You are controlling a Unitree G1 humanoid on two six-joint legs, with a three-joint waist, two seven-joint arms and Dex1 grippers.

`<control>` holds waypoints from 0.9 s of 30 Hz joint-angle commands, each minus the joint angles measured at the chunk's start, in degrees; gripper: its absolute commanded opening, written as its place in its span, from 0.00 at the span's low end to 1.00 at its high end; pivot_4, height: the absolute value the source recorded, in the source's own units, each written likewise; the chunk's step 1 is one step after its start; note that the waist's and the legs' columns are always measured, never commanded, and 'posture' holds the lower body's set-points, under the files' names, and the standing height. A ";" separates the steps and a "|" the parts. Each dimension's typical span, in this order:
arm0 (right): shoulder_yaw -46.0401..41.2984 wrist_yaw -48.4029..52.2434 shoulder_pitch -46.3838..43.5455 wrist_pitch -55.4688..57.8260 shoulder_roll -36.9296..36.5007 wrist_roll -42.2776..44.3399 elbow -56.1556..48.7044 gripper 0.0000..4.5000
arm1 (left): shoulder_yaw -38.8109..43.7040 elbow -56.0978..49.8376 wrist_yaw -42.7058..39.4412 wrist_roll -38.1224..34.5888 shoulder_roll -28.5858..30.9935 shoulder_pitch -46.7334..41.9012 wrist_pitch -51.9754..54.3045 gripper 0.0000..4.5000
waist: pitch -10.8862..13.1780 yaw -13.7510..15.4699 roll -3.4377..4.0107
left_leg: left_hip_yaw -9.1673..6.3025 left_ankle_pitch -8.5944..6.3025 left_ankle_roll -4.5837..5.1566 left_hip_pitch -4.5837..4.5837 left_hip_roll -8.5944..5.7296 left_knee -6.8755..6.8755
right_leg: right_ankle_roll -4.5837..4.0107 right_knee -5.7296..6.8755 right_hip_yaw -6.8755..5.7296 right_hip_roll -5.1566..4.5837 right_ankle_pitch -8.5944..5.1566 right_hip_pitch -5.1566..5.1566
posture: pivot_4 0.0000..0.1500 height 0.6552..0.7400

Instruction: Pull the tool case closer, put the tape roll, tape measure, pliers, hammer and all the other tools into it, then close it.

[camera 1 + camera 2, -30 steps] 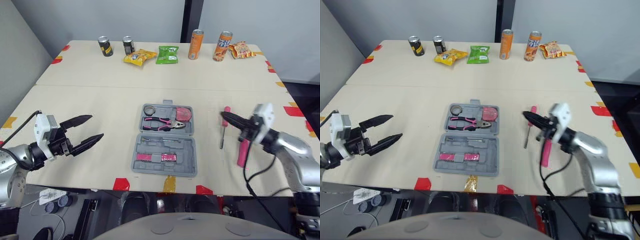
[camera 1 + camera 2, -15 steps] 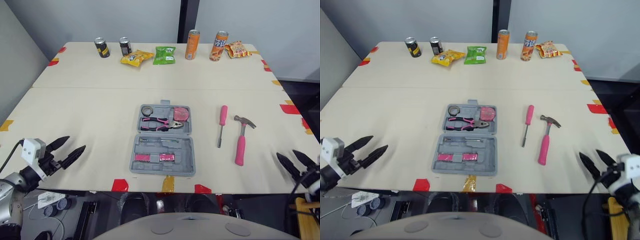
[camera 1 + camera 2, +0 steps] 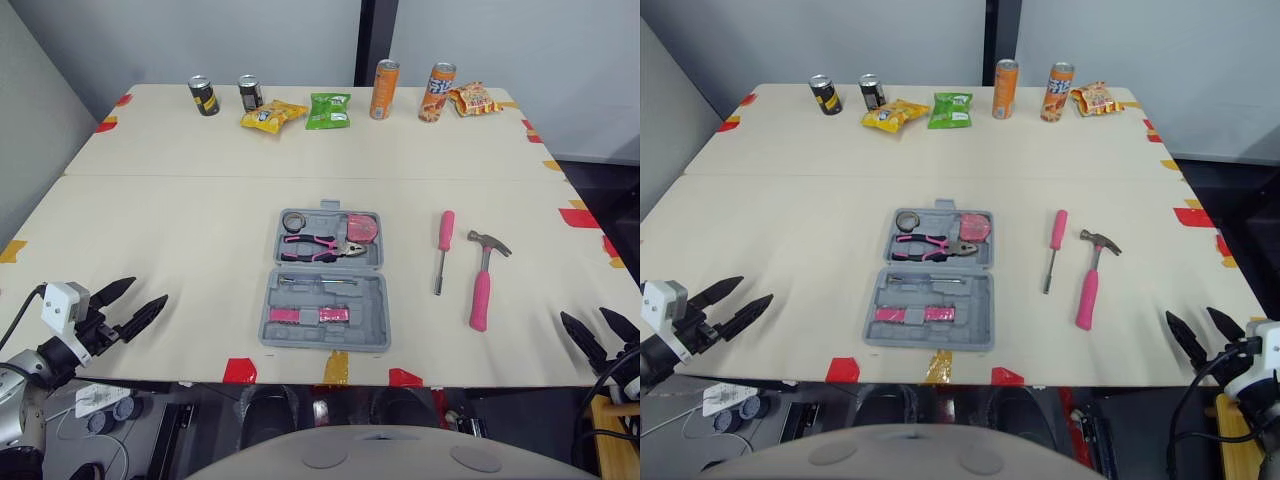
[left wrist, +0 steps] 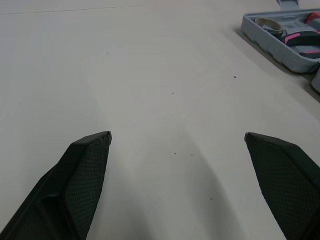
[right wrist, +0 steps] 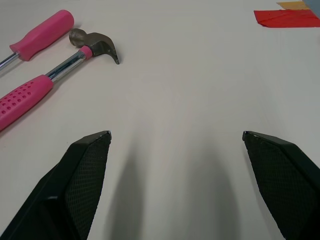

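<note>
Both left end effector (image 3: 148,291) and right end effector (image 3: 582,314) gape empty; your hasty reach could knock the hammer (image 3: 481,288) into the screwdriver (image 3: 445,231).

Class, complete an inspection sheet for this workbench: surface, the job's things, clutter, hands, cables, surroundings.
Surface: beige table, red and yellow tape marks along its edges.
Job's things: open grey plastic tool case holds a tape roll, pink-handled pliers and a pink tape measure; pink-handled screwdriver and pink-handled hammer lie on the table to its right.
Clutter: two dark cans, yellow snack bag, green snack bag, two orange cans and an orange snack bag along the far edge.
Hands: left hand open, empty, at the near left edge; right hand open, empty, at the near right corner.
Cables: black cable on the left arm; another on the right arm.
Surroundings: grey wall, dark pillar behind the table.
</note>
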 commanded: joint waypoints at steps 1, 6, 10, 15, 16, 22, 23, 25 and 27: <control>-0.58 0.09 -0.42 0.08 -0.81 1.16 -2.24 0.99 | 0.87 0.20 -0.70 0.18 1.20 -0.55 -1.50 1.00 | 0.00 0.00 0.00 | 0.00 0.00 0.00 0.00 0.00 0.00 | 0.00 0.00 0.00 0.00 0.00 0.00 | 1.00 1.00; 0.57 -0.67 -1.02 1.53 -0.70 0.91 -5.35 0.99 | 0.41 -2.38 -1.66 -0.37 1.26 -0.87 -1.30 1.00 | 0.01 -0.02 0.01 | 0.00 0.00 0.00 0.00 0.01 0.00 | 0.00 0.00 0.00 0.00 0.00 0.00 | 1.00 1.00; 1.81 -1.42 -2.38 2.31 -1.41 0.14 -8.25 0.99 | -0.56 -6.27 -3.10 -0.90 1.63 -1.31 -0.42 1.00 | 0.01 0.01 0.00 | 0.00 0.00 0.01 0.00 0.01 0.00 | 0.00 0.00 0.00 -0.01 0.00 0.00 | 1.00 1.00; 4.06 0.59 -4.88 3.33 -5.35 -1.62 -8.98 0.99 | -3.00 -13.40 -4.33 -1.29 1.86 -1.87 1.69 1.00 | 0.04 0.13 0.05 | 0.00 0.00 0.00 -0.01 -0.01 0.00 | 0.00 0.00 -0.01 -0.01 0.00 0.00 | 1.00 1.00; 4.91 1.74 -5.50 2.88 -6.74 -2.48 -8.64 0.99 | -3.50 -15.01 -4.72 -1.66 1.95 -1.94 2.39 1.00 | 0.04 0.14 0.05 | 0.01 0.00 0.00 -0.02 -0.02 0.00 | 0.00 -0.01 0.00 -0.01 0.00 0.00 | 1.00 1.00; 10.59 9.02 -12.38 -2.34 -15.62 -8.70 -1.18 0.99 | -6.46 -22.01 -7.90 -2.66 3.01 -2.59 5.06 1.00 | 0.06 -0.06 0.06 | 0.03 0.00 -0.01 -0.02 -0.16 0.01 | 0.00 0.00 0.01 0.03 0.00 0.00 | 1.00 1.00; 11.89 10.22 -13.57 -4.04 -17.10 -10.22 0.38 0.99 | -6.92 -22.82 -8.66 -2.75 3.30 -2.63 5.14 1.00 | 0.06 -0.02 0.06 | 0.03 0.00 -0.01 -0.02 -0.16 0.02 | 0.00 0.00 0.02 0.03 0.00 0.00 | 1.00 1.00; 14.53 12.73 -17.23 -6.64 -19.88 -12.39 3.41 0.99 | -7.65 -24.11 -9.61 -3.33 3.83 -3.34 5.85 1.00 | 0.07 0.02 0.07 | 0.03 0.00 -0.01 -0.03 -0.16 0.03 | 0.00 0.01 0.01 0.05 0.00 0.00 | 1.00 1.00; 17.60 15.30 -21.51 -9.93 -22.59 -15.10 6.31 0.99 | -8.66 -25.33 -11.29 -4.13 4.81 -4.37 7.27 1.00 | 0.08 -0.01 0.09 | 0.02 0.01 -0.01 -0.03 -0.16 0.03 | 0.00 0.02 0.01 0.06 0.00 0.00 | 1.00 1.00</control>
